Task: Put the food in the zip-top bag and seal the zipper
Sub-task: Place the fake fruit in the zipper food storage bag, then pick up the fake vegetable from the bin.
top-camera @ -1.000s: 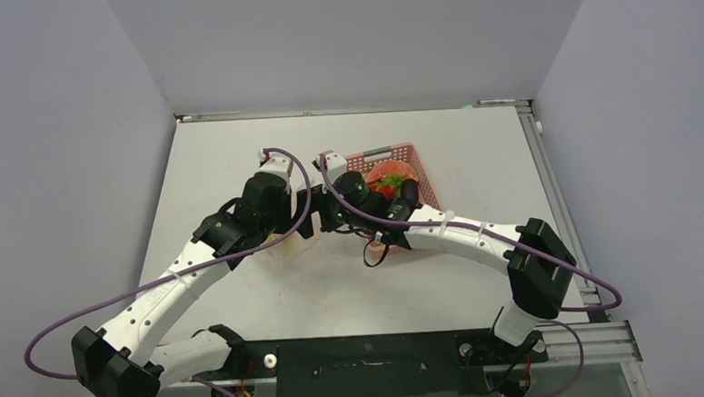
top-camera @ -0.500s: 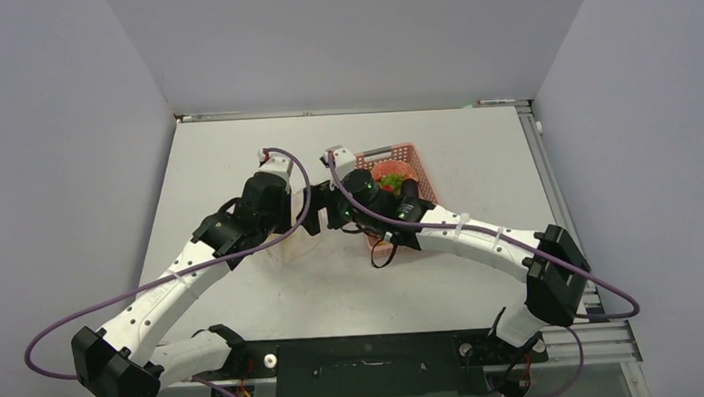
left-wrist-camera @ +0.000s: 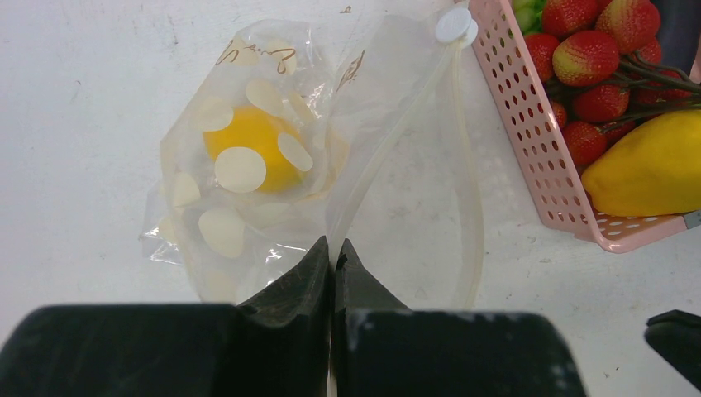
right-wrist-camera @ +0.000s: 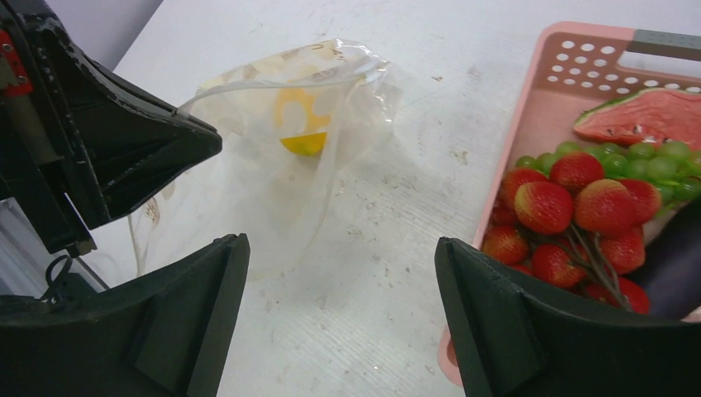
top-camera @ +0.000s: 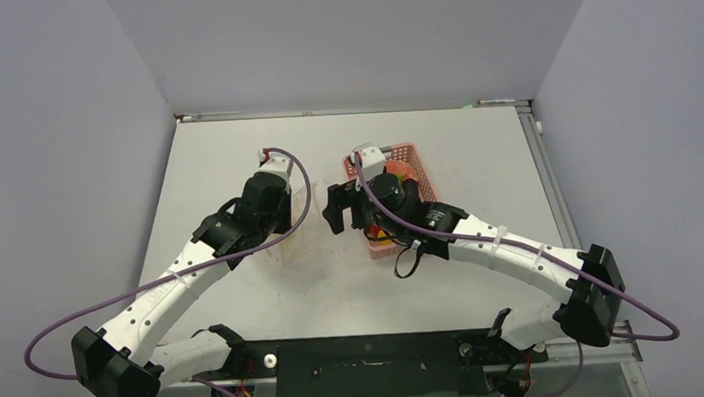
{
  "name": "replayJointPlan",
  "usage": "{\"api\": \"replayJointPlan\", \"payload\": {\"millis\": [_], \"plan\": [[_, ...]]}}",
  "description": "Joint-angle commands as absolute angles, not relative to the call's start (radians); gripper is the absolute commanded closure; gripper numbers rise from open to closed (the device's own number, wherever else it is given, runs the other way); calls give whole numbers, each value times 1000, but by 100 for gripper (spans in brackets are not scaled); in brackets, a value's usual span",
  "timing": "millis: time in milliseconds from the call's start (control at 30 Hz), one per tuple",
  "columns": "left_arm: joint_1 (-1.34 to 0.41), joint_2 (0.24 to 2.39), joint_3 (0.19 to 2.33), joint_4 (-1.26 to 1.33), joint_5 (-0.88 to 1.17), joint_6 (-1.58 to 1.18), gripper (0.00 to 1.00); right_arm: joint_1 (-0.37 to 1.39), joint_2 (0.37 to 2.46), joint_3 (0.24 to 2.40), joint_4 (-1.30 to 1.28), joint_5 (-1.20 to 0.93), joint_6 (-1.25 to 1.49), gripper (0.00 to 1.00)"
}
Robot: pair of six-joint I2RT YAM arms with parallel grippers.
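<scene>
The clear zip-top bag [left-wrist-camera: 273,165] lies on the table with a yellow lemon [left-wrist-camera: 248,149] inside; it also shows in the top view [top-camera: 303,226]. My left gripper [left-wrist-camera: 333,248] is shut on the near lip of the zipper [left-wrist-camera: 388,149], and the mouth stands open. My right gripper [right-wrist-camera: 340,248] is open and empty above the table, between the bag [right-wrist-camera: 273,165] and the pink basket [right-wrist-camera: 529,107]. The basket holds a red berry-like cluster [right-wrist-camera: 579,207], a yellow piece [left-wrist-camera: 653,169] and a dark eggplant [right-wrist-camera: 674,273].
The basket [top-camera: 420,172] also holds green grapes [right-wrist-camera: 645,157] and a watermelon slice [right-wrist-camera: 645,116]. A white slider [left-wrist-camera: 455,25] sits at the zipper's far end, clear of the basket [left-wrist-camera: 529,141]. Grey walls close in the table on three sides.
My right gripper has drawn back to the right, away from the bag mouth and toward the basket. The left arm has held still on the bag.
</scene>
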State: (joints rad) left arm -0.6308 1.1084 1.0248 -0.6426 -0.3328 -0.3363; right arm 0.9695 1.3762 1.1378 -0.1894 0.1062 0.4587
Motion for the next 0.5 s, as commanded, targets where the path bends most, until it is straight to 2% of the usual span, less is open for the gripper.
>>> {"api": "replayJointPlan", "payload": {"millis": [0, 367, 467], "plan": [[-625, 1102, 1030, -599, -337, -337, 100, 963, 1311, 1136, -274, 224, 433, 15], [-624, 1112, 1032, -602, -334, -334, 100, 952, 1221, 1065, -447, 394, 460, 14], [-625, 1116, 1034, -603, -333, -334, 100, 945, 1212, 1047, -494, 424, 500, 11]]}}
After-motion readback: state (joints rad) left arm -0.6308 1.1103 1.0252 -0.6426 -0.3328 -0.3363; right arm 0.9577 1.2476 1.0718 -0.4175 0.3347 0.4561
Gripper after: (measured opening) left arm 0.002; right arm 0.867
